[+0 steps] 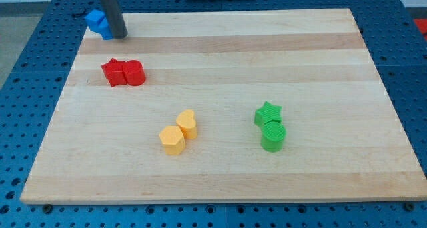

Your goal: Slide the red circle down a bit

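Observation:
The red circle [135, 73] sits on the wooden board at the view's upper left, touching a red star [114, 72] on its left. My tip [120, 35] is at the board's top left corner, touching the right side of a blue block [99, 23]. The tip is above the red circle and a little to its left, well apart from it.
A yellow hexagon [172, 140] and a yellow heart-like block [187, 124] touch each other near the middle bottom. A green star [267, 113] sits just above a green circle [273, 136] to the right of centre. The wooden board [320, 68] lies on a blue perforated table.

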Tool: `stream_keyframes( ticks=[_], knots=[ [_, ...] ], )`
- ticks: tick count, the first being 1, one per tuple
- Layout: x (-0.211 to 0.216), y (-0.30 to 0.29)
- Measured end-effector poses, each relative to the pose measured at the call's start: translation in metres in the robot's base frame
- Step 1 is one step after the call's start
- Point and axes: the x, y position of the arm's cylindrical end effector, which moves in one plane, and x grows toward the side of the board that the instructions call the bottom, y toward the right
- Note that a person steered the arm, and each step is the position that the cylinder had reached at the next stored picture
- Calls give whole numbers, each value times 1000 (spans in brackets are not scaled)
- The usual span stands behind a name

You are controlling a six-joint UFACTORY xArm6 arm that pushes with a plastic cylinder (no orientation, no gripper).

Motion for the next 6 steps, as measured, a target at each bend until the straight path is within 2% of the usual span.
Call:
stream_keyframes(
  ticks=[1, 3, 5, 6],
  knots=[
    [0, -18],
    [16, 48],
    [116, 96],
    [159, 101]
  ],
)
